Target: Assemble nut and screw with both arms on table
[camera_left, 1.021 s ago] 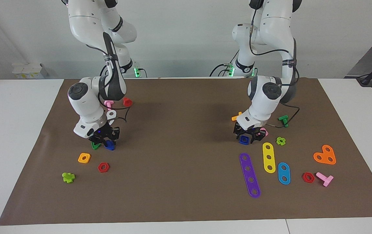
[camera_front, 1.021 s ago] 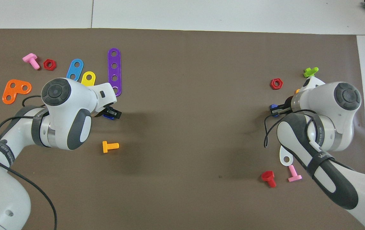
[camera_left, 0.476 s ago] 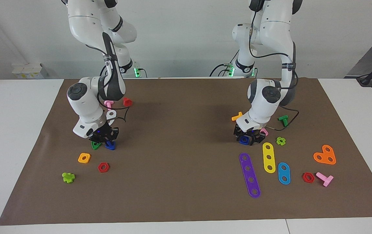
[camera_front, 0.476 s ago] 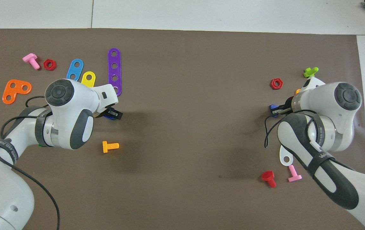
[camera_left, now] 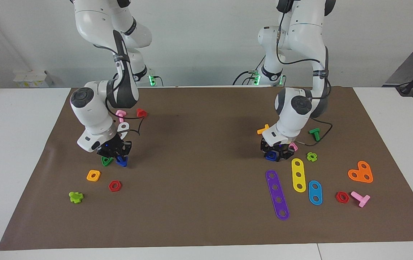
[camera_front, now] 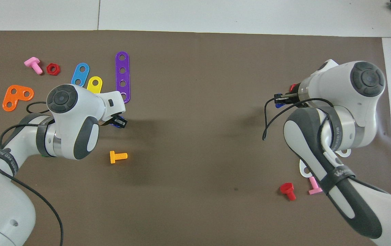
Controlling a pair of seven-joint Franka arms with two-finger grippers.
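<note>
Nut (camera_left: 271, 155), dark blue & square, sits between the left gripper (camera_left: 274, 156) jaws, which are closing on it, low down at the brown mat of the bench (camera_left: 206, 224) twd the left arm's end. Can't tell if nut is lifted or touching the mat. In the overhead view only a sliver of blue shows at that gripper (camera_front: 117, 121), rest hidden under the wrist.

Screw (camera_left: 122, 161), blue too, is at the right gripper (camera_left: 116, 157) tips, jaws closed on it, twd the right arm's end. In the overhead view it shows as a blue bit under the gripper (camera_front: 281, 100). It's clear of the mat.

Round the nut: pink square nut (camera_left: 293, 146) just beside the left gripper, orange bolt (camera_left: 263, 129) nearer the robots, green bolt (camera_left: 314, 133) also nearer, purple strip (camera_left: 277, 195) and yellow strip (camera_left: 298, 175) farther out.

Round the screw: green triangle piece (camera_left: 106, 161) just beside it, orange square nut (camera_left: 93, 175) and red hex nut (camera_left: 114, 186) farther from robots, white piece (camera_left: 123, 127) nearer.
</note>
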